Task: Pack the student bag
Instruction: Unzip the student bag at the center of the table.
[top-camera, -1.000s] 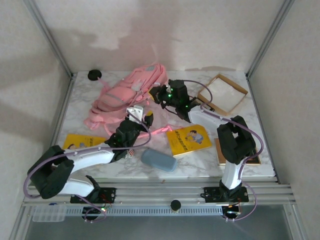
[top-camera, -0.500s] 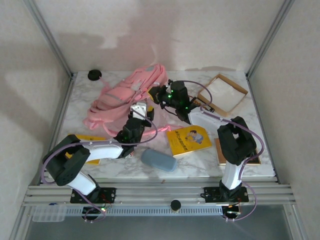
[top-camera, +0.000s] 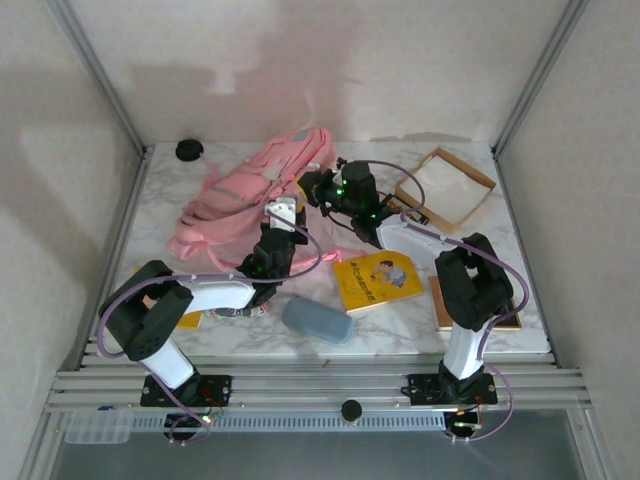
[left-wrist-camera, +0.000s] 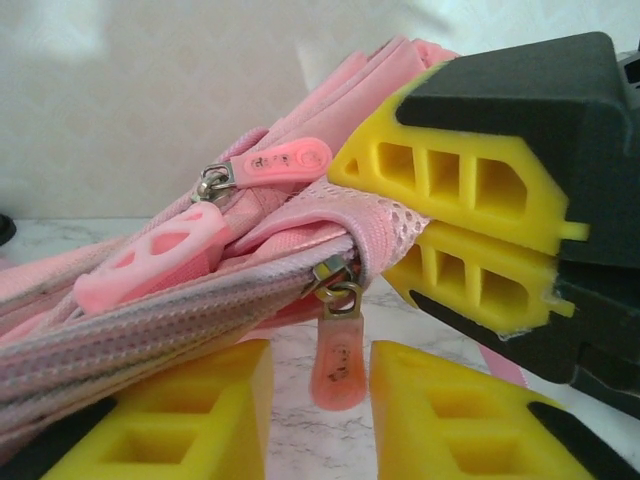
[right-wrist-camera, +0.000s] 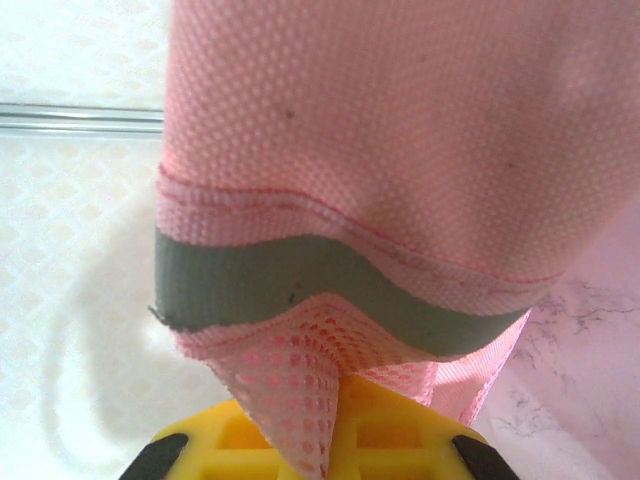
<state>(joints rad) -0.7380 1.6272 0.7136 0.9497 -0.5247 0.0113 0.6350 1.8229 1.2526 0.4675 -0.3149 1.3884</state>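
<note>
Plainly, the student bag (top-camera: 245, 195) lies slumped on the marble counter (top-camera: 400, 320), and both arms crowd its near right corner, so that corner is hard to read from above.

The right claw (left-wrist-camera: 378, 226) is at the bag's right edge, closed on a fold of the bag's pink mesh. From its own wrist the fabric drapes straight over the pads. Only a strip of yellow shows at the bottom of that view, so the fingertips themselves are covered.

The left claw (left-wrist-camera: 320, 400) is at the bag's near edge, just below the right one. Its two yellow fingers stand apart, and a pink zip pull (left-wrist-camera: 338, 362) hangs between them. A gap shows on one side of the pull. The other finger is just beside it, and I cannot tell whether it touches. Both fingers are cut off by the bottom of the view. From above, this claw is too small to judge.

A yellow book (top-camera: 378, 280) lies to the near right of the bag. A blue-grey case (top-camera: 317, 320) sits nearer than the bag. A second yellow book (top-camera: 188, 320), near left of the bag, is mostly hidden under the left arm. A cardboard box (top-camera: 447, 188) sits to the bag's right, beyond the right arm.
</note>
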